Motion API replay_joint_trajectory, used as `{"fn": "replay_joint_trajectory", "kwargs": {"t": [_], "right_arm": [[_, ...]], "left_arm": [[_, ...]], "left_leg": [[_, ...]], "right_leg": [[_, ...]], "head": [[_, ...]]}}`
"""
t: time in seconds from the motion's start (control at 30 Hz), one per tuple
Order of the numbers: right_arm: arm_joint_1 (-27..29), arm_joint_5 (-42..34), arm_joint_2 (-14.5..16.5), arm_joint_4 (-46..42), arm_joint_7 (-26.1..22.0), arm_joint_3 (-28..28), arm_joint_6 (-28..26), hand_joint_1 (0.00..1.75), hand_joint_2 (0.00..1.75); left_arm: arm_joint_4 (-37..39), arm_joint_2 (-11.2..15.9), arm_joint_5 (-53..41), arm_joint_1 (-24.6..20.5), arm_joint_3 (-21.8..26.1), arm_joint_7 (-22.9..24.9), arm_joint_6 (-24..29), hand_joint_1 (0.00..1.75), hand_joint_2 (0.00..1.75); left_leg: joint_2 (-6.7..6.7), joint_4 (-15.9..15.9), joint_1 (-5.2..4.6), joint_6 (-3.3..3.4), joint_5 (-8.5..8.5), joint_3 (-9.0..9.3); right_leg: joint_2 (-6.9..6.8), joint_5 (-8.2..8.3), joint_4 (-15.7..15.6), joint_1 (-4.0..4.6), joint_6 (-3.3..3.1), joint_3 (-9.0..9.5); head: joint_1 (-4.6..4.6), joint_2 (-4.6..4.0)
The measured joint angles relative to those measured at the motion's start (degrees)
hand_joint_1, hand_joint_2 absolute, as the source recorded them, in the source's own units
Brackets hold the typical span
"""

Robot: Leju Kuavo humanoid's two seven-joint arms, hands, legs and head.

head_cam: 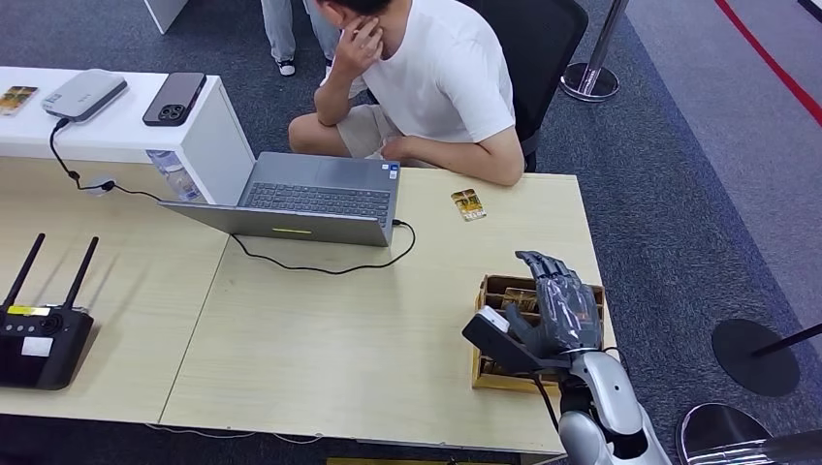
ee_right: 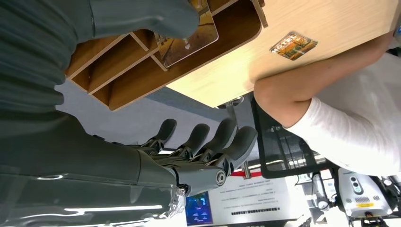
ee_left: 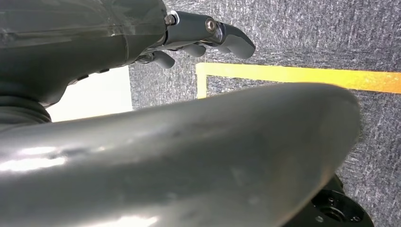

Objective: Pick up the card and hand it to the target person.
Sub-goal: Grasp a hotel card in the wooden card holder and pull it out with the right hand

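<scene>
Left hand: hangs low over the grey carpet; fingers slightly bent, holding nothing I can see.
Laptop: in front of the person, probably in use.
Loose card: flat on the table, near the person's forearm.
Wooden box: holds cards upright for picking.
Card in box: partly hidden by the thumb.
Right hand: over the box, fingers spread, empty.
</scene>
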Motion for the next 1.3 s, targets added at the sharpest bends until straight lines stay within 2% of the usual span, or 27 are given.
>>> {"fn": "replay_joint_trajectory", "kwargs": {"t": [0.37,0.57,1.3], "right_arm": [[-0.3,-0.3,0.0,0.9,0.2,0.9,0.2,0.53,1.75],[-0.4,-0.4,0.0,1.1,0.5,1.0,0.3,0.62,1.75],[-0.3,-0.4,0.0,1.2,1.2,1.1,0.5,0.69,1.75]], "left_arm": [[0.0,0.0,0.0,0.0,0.0,-0.2,0.0,0.00,0.00],[0.0,0.0,0.0,0.1,0.0,-0.3,0.0,0.00,0.00],[0.0,0.0,0.0,0.2,0.0,-0.5,-0.3,0.00,0.00]], "left_leg": [[0.00,0.0,0.00,0.00,0.00,0.00],[0.00,0.0,0.00,0.00,0.00,0.00],[0.00,0.0,0.00,0.00,0.00,0.01]], "right_leg": [[0.00,0.00,0.0,0.00,0.00,0.00],[0.00,0.00,0.0,0.00,0.00,0.00],[0.00,0.00,0.0,0.00,0.00,0.00]], "head": [[0.00,0.00],[0.00,0.00],[0.00,0.00]]}}
